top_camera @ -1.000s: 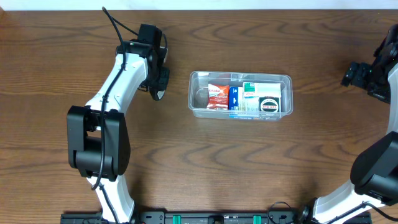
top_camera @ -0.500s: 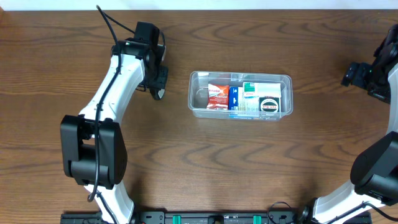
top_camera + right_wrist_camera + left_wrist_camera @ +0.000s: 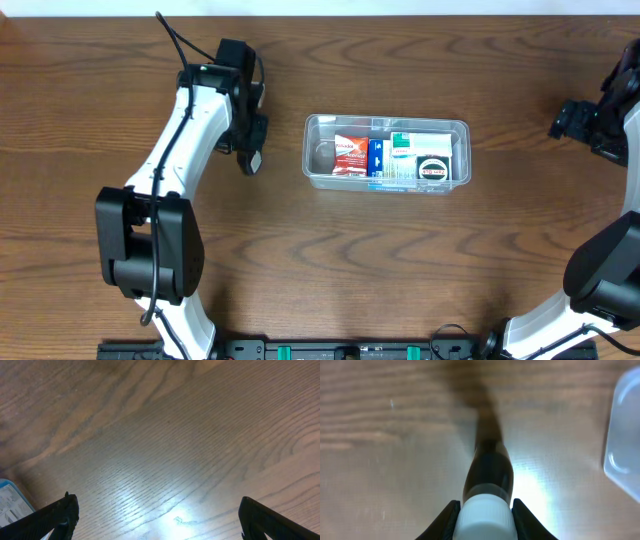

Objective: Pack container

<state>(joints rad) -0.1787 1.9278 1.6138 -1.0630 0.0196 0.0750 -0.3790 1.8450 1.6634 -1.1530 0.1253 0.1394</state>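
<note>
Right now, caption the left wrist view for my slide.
Left hand clamps a dark bottle by its white cap, wooden table beyond, corner of the clear tub at right.

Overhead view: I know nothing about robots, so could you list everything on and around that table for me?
container: one, clear plastic, mid-table
red box: one, red, inside the container, leftmost
blue box: one, blue, inside, beside the red box
green-marked white box: one, inside, right of the blue box
black-marked white box: one, inside, right end
bottle: one, dark with white cap, left of the container
table: one, brown wood
left gripper: one, black, closed on the bottle
right gripper: one, black, open, far right
</note>
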